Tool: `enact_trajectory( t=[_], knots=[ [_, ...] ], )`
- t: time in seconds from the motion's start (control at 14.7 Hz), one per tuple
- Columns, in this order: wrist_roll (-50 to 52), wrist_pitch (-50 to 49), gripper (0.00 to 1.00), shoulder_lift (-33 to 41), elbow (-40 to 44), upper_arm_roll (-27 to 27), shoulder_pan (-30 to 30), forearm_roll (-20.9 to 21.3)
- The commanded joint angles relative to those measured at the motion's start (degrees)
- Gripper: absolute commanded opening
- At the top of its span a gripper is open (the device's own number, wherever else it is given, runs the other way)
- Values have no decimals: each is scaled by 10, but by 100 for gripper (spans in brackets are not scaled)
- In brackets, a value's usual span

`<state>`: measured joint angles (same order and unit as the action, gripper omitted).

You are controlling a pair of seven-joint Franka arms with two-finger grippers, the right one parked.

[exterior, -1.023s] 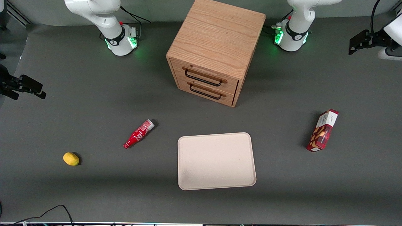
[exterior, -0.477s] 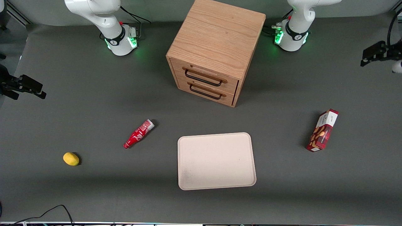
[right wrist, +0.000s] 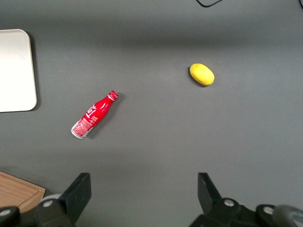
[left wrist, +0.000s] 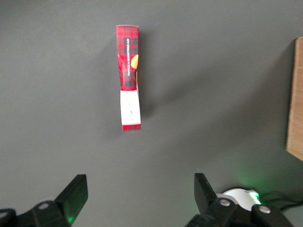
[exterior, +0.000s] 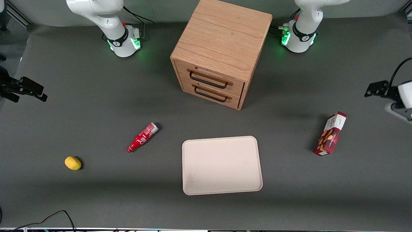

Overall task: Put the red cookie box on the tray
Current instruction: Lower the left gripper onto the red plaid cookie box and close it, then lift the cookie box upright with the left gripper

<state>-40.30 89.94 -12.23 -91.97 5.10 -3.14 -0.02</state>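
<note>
The red cookie box [exterior: 331,134] lies on the grey table toward the working arm's end, its white end panel pointing away from the front camera. It also shows in the left wrist view [left wrist: 129,78], lying lengthwise on its narrow side. The cream tray [exterior: 222,166] lies flat near the middle of the table, beside the box and apart from it, with nothing on it. My left gripper [exterior: 374,90] hangs above the table, a little farther from the front camera than the box and apart from it. In the wrist view the gripper [left wrist: 140,194] is open and empty.
A wooden two-drawer cabinet [exterior: 222,51] stands farther from the front camera than the tray. A small red bottle [exterior: 142,137] and a yellow lemon [exterior: 72,163] lie toward the parked arm's end. A black cable [exterior: 48,217] runs along the table's front edge.
My left gripper has moved nearer to the front camera and closer to the cookie box. The box, the tray and everything else have stayed put.
</note>
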Motion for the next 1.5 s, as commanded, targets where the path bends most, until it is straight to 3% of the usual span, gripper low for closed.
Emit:
enact_trajectory(
  t=[0.0,0.34,0.89,0.95,1.02,1.09,1.16,1.43],
  knots=[
    [-30,86,100,-23,-63,2,-2,-24],
    [-31,278,100,-47,-187,1,-1,-31],
    [-43,443,100,-122,-232,-3,2,-69],
    [-43,445,91,-126,-232,-4,2,-70],
    [-43,445,63,-127,-231,-4,3,-77],
    [-43,445,28,-130,-231,-4,2,-95],
    [-41,445,3,-130,-232,-3,3,-117],
    [-43,437,0,-133,-227,-3,2,-122]
  ],
)
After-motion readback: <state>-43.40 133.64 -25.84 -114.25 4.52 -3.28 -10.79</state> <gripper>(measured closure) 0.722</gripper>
